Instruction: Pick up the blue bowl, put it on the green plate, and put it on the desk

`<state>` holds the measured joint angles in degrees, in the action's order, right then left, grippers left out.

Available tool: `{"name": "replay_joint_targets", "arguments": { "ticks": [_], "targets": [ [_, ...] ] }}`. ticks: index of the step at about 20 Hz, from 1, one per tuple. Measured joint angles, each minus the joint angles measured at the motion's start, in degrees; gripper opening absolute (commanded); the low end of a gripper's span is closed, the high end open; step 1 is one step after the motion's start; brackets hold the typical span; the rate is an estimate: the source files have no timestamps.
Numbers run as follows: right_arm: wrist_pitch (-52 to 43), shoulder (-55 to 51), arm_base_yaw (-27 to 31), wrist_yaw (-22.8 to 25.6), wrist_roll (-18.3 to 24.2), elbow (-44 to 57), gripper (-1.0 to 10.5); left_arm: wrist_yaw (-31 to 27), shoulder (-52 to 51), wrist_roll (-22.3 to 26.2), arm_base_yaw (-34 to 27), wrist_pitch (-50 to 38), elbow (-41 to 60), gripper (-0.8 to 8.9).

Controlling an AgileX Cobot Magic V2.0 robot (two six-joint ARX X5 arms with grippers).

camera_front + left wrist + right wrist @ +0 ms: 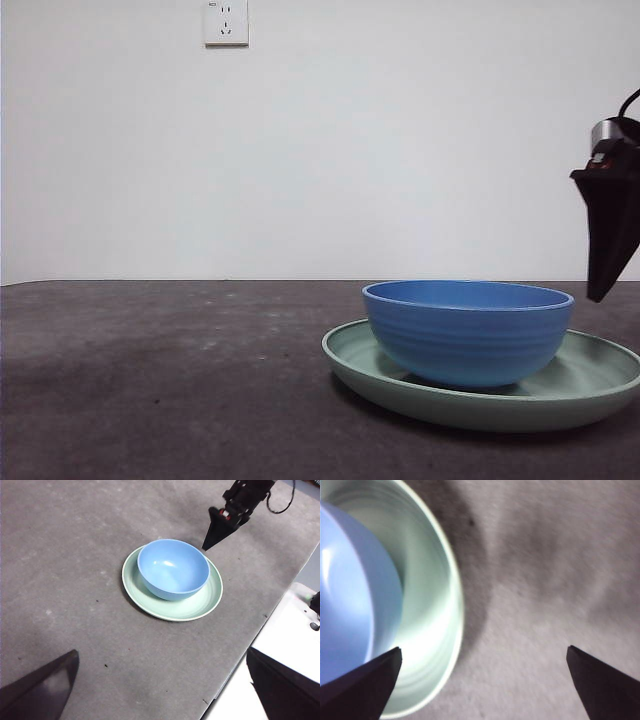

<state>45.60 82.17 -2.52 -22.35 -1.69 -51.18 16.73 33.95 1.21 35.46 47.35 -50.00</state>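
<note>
The right hand (600, 285) hangs beside the green plate (590, 385), jaws apart, empty — the blue bowl (468, 335), deep, matte and faintly ridged, sits upright inside that plate. Left hand (160, 690) waits high, jaws spread. Counter (65, 555) lies bare around them — its edge near the plate.

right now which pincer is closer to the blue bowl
The right. The right pincer hangs open just beside the green plate that holds the blue bowl, above the desk. The left pincer is open too, farther back, well away from the bowl.
</note>
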Motion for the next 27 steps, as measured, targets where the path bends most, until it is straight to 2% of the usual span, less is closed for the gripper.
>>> {"name": "replay_joint_targets", "arguments": {
  "ticks": [4, 10, 13, 17, 20, 27],
  "targets": [
    [-2.12, 1.75, -2.27, 0.00, 0.11, 0.00, 3.4, -0.02, -1.07, 0.00, 0.00, 0.00, 0.00, 5.62],
    [-4.39, 5.81, -4.98, -0.02, 0.24, 0.00, 3.1, 0.00, -1.70, 0.00, 0.00, 0.02, 0.00, 5.62],
    [-6.19, 7.93, -6.10, 0.00, 0.24, 0.00, 2.3, 0.00, -1.88, 0.00, 0.00, 0.02, 0.00, 5.62],
    [-7.34, 8.63, -6.45, -0.02, 0.24, 0.00, 0.5, 0.00, -1.90, -0.02, 0.00, 0.02, 0.00, 5.62],
    [-7.50, 8.68, -6.43, 0.09, 0.20, 0.00, 0.1, 0.00, -1.90, 0.00, 0.00, 0.00, 0.00, 5.62],
    [-5.73, 8.70, -6.43, -1.55, -1.77, -2.49, 0.1, 0.00, -1.90, 0.00, 0.00, 0.00, 0.00, 5.62]
  ]
}}
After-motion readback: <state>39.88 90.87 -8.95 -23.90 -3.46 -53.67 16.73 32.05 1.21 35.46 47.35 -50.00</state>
